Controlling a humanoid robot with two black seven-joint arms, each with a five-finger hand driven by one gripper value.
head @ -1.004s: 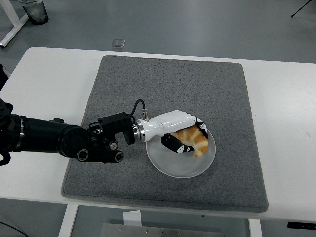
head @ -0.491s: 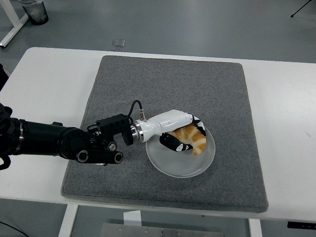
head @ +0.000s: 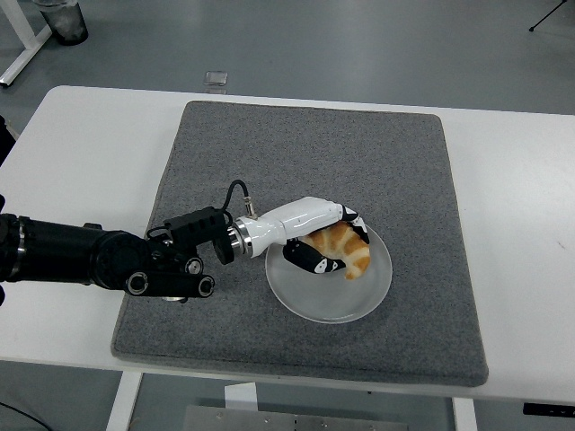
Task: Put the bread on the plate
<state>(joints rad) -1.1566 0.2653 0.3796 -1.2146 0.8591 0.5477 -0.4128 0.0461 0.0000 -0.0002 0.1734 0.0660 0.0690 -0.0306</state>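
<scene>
Now my left hand [head: 316, 235] is releasing the bread [head: 349, 251] on the plate [head: 310, 301] at frame centre; I should finish opening gently.

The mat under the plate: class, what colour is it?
The mat is dark grey, seen clearly in the head view.

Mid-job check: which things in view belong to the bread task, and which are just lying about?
In the job:
- bread, resting on the plate
- plate
- left hand, letting go of the bread

Lying about:
- grey mat
- bin on the floor
- small floor plate
</scene>
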